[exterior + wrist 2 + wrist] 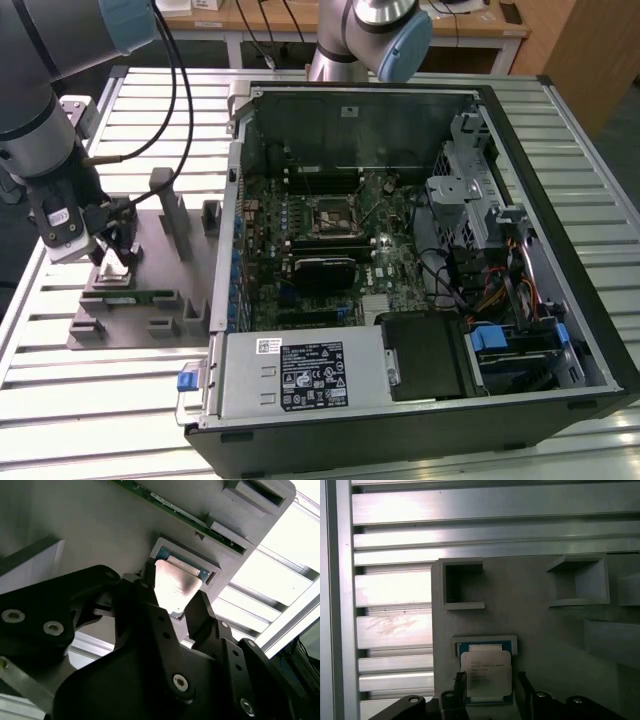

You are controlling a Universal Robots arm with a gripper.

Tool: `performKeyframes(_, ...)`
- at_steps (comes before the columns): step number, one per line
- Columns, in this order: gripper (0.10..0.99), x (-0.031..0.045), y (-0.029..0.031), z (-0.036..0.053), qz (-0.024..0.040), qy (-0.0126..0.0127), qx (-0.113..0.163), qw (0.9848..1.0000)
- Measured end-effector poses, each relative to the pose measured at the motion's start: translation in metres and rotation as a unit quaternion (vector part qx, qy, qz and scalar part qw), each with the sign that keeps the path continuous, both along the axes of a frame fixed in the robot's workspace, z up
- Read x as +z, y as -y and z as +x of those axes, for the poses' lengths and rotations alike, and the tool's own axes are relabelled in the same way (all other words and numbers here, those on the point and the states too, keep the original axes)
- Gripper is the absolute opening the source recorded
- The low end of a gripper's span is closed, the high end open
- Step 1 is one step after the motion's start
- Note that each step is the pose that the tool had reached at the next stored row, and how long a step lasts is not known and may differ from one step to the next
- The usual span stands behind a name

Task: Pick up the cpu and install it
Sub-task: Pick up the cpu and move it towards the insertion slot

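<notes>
We saw the gripper point(115, 252) low over the grey tray point(150, 330). The tray sat on the slatted table point(140, 420) at the exterior view's left, just beside the open PC case point(575, 250). The cpu point(113, 272) lay flat in its nest on that tray, silver top up, right under the tool.

In the first wrist view the cpu point(485, 672) sat btwn the two black fingers point(521, 690). Jaws were apart, one per side, close to the chip's edges. A thin strip of tray showed btwn one finger and the chip, so no clamp as far as we could see. Second wrist view agreed: gripper point(175, 590) straddled the cpu point(175, 580), w/ the nest frame round the chip's far end.

A green stick point(135, 294) lay in a tray slot near the cpu. Two pockets point(462, 582) w/ raised walls stood further along the tray.

Inside the case the board point(265, 290) lay flat, socket point(327, 215) approx. mid-board, well apart from the cpu. The arm point(40, 110) hung over the exterior view's upper left.
</notes>
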State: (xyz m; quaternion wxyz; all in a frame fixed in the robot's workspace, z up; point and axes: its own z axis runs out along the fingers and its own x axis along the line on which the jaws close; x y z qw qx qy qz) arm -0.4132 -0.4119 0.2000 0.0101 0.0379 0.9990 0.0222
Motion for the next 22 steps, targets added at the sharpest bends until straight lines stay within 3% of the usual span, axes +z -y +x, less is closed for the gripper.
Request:
performKeyframes(5,0.647,0.0000,0.0000,0.0000,0.0000,0.0000,0.000,1.0000)
performKeyframes(10,0.647,-0.0033,0.0000,-0.0013,0.0003,0.0003,0.000,1.0000)
performKeyframes(17,0.647,-0.0105,0.0000,-0.0034,0.0015,0.0041,0.000,1.0000)
performKeyframes(22,0.647,-0.0137,-0.0005,-0.0043,0.0015,0.0043,0.000,1.0000)
